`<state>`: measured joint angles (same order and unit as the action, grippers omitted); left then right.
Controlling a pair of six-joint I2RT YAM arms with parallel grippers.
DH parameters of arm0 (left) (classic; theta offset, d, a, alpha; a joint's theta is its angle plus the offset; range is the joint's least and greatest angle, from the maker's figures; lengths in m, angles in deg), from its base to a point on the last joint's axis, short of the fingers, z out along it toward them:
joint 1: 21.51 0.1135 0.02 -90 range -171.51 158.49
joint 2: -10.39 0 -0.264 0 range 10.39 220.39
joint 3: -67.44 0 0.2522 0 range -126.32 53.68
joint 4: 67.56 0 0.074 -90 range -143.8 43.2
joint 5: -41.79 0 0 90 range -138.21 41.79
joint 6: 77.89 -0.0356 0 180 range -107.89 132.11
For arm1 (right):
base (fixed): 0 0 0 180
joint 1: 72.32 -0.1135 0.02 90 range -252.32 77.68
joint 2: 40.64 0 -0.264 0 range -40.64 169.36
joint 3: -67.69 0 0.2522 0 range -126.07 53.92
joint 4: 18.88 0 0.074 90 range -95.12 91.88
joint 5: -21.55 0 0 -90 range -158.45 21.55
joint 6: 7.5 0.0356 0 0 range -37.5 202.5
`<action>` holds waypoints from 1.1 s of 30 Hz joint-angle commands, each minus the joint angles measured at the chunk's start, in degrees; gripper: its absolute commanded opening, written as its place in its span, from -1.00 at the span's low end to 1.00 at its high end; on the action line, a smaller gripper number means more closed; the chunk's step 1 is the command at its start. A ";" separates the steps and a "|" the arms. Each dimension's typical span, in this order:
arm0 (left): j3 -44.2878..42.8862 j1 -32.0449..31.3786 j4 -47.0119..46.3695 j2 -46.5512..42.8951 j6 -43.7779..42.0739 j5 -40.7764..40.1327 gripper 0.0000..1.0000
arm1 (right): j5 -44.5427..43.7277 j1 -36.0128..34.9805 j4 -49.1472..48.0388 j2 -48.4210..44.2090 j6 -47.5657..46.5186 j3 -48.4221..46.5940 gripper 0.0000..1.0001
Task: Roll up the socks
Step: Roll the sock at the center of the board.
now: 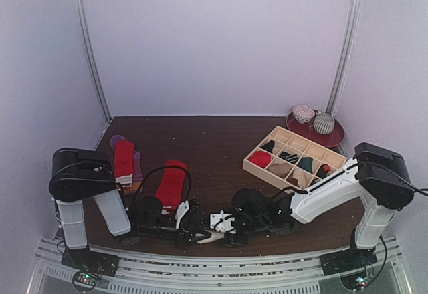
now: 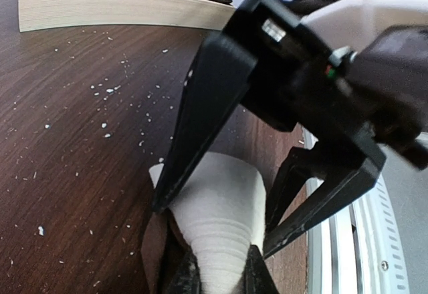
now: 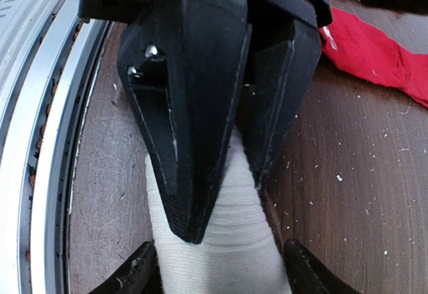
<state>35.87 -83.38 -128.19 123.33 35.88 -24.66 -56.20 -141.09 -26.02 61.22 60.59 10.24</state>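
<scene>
While the cream sock [image 2: 221, 220] lies not yet rolled at the table's [image 1: 214, 140] six o'clock edge, the left gripper [image 2: 221, 277] pinches one end. The right gripper [image 3: 224, 274] stands open astride it (apparently not squeezing). Bundles partly fill the wooden grid tray [image 1: 267, 174] at two o'clock, and the red socks [image 1: 172, 184] at nine o'clock lie flat, unrolled.

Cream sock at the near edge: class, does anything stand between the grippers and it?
Nothing visible does. The left gripper is shut on the cream sock, and the right gripper flanks it on both sides.
</scene>
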 commanded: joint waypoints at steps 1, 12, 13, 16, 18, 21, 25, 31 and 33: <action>2.22 -0.54 16.86 3.64 -0.25 0.70 -1.00 | 0.99 0.00 5.30 2.90 4.15 -2.04 0.06; -1.14 -0.01 28.53 -12.25 -9.02 -10.85 -0.33 | 11.26 3.57 19.75 5.56 11.13 -5.74 -0.40; -1.25 -0.01 29.10 -14.76 -10.23 -12.06 -0.28 | 12.31 4.01 20.71 5.58 11.63 -5.84 -0.40; -0.44 -0.01 29.16 -21.71 -13.76 -15.01 -0.15 | 15.41 5.35 24.18 6.48 13.05 -6.45 -0.40; 0.83 -0.10 27.80 -25.35 -16.33 -15.36 -0.04 | 16.83 5.86 25.99 7.32 14.17 -6.83 -0.40; 1.89 -0.10 25.64 -26.90 -18.55 -13.93 0.09 | 17.99 6.38 26.35 7.98 15.94 -6.44 -0.40; 2.51 -0.14 19.68 -22.12 -19.04 -10.09 0.10 | 18.37 6.82 27.41 10.01 17.68 -7.06 -0.40; 1.71 -1.31 12.97 -16.49 -17.37 -5.46 0.17 | 17.74 7.24 27.94 11.11 18.88 -7.63 -0.40; 0.97 -1.71 12.88 -15.40 -17.29 -5.17 0.16 | 17.68 7.35 28.11 11.23 19.01 -7.72 -0.39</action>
<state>37.54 -84.10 -108.84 106.28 19.14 -32.94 -36.92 -133.44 -11.14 67.04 77.40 -0.29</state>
